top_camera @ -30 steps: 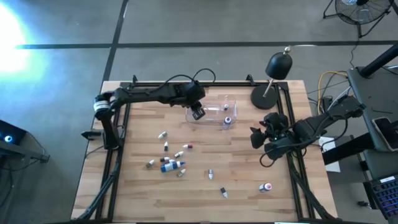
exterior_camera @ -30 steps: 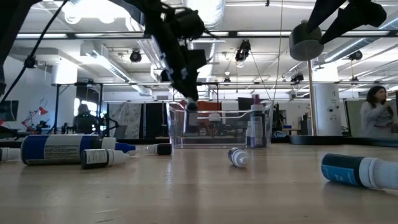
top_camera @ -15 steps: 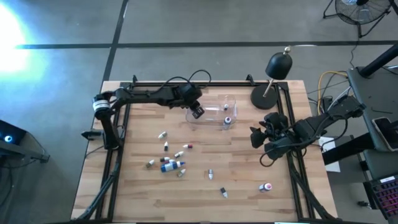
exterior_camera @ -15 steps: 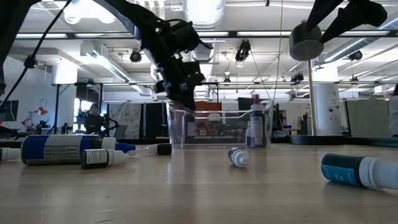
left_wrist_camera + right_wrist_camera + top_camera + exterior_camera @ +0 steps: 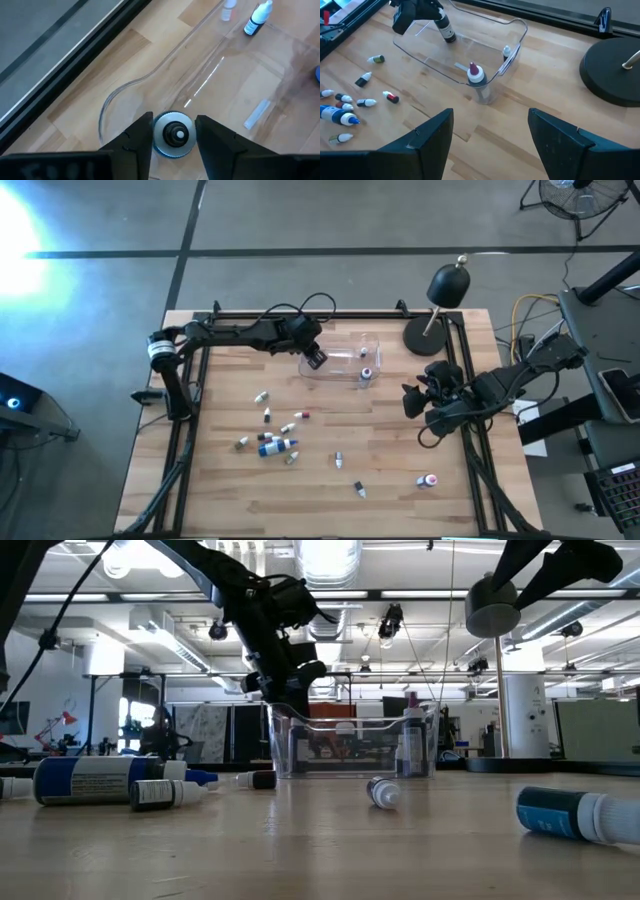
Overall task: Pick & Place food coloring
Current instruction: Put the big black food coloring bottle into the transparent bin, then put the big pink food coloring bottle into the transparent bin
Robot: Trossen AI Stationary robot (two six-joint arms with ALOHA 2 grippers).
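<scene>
High view: the food coloring bottles lie scattered on the wooden table, most in a loose cluster toward the left arm's side, with single ones near the middle and one red-capped near the right front. Two stand upright in the clear tub at its right end. A third, dark bottle stands in the tub's left end, directly beneath the left gripper.

In the left wrist view the fingers stand just either side of this bottle's cap with narrow gaps showing; the claw is parted and no grip is evident.

A black lamp base stands beside the tub's far right corner. The tub wall lies between the scattered bottles and the tub's interior.

The right gripper waits above the table's right edge, fingers spread wide, holding nothing.

Compared with a second ago, the left gripper has shifted slightly back toward its own arm's base, and its fingers have loosened; the right arm is unchanged.
</scene>
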